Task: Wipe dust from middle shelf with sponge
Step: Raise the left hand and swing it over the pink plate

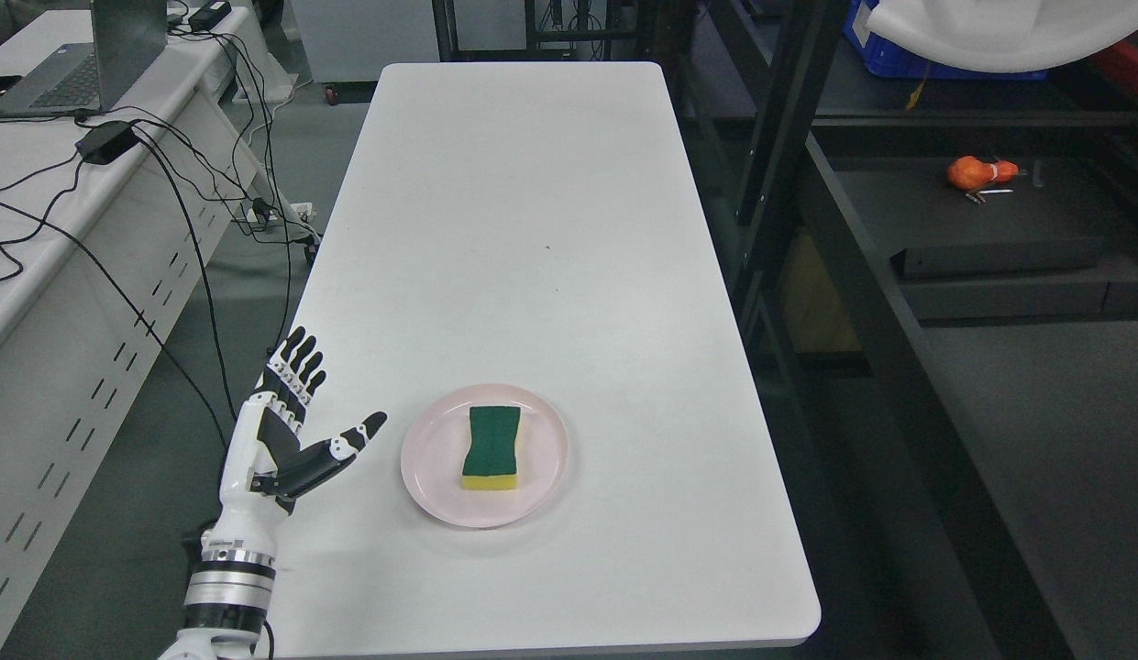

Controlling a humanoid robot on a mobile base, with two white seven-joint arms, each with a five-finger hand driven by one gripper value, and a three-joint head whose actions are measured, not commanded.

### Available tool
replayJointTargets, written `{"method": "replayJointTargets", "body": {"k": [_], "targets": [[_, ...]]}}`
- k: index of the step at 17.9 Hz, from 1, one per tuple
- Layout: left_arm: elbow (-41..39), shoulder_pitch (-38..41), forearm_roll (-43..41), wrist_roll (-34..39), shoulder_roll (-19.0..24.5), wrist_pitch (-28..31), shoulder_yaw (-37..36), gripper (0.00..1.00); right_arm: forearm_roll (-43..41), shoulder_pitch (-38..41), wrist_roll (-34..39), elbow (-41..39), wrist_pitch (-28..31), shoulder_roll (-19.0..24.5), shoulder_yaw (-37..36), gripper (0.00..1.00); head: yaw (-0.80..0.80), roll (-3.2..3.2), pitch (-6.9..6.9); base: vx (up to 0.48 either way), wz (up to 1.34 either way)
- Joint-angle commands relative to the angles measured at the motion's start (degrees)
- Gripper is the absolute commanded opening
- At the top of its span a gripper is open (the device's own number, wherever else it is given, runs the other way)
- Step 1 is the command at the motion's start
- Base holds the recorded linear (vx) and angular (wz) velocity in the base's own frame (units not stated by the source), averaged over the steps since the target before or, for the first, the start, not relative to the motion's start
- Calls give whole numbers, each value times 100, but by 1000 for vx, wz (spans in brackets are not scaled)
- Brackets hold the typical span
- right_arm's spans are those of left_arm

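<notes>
The left robot hand (289,431) stands at the left edge of the white surface (532,229), at about 8 o'clock in the head view, its arm coming up from the lower left corner. Its fingers (298,362) are straight and spread, pointing up toward 12 o'clock, with the thumb (344,445) stuck out toward 2 o'clock; it holds nothing. Near it, at about 3 o'clock from the thumb but not touching, sits a pink plate (431,477) on the near part of the surface. The sponge (491,447) lies flat in the middle of the plate, green side up, with a yellow layer showing along its near edge. A dark shelf rack (899,367) runs along the right side of the surface, from 1 to 5 o'clock. On one of its boards, at about 2 o'clock, lies a small orange thing (977,171). At 10 o'clock a second white desk (37,183) carries a laptop (82,64) and black cables (165,165). The right robot hand does not show.
</notes>
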Motion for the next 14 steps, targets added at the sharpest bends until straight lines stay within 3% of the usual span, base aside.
{"method": "replayJointTargets", "body": {"k": [1,6,8,10,14], "targets": [[-9,24,2,-5,100,-2,-51,99,0,-3,2,-100,414,-100,0,100,0,0,0,0,0],[192,-151,-25,-23,235,-281,2,99,0,-3,2,-100,414,-100,0,100,0,0,0,0,0],[551,-467,-208,-319,1086,-834,-50,98,0,5,2,-100,414,-100,0,100,0,0,0,0,0],[904,-687,-699,-907,1536,-1134,-51,98,0,5,2,-100,414,-100,0,100,0,0,0,0,0],[1168,-898,-2727,-1902,2021,-1960,-15,98,0,-3,2,-100,414,-100,0,100,0,0,0,0,0]]}}
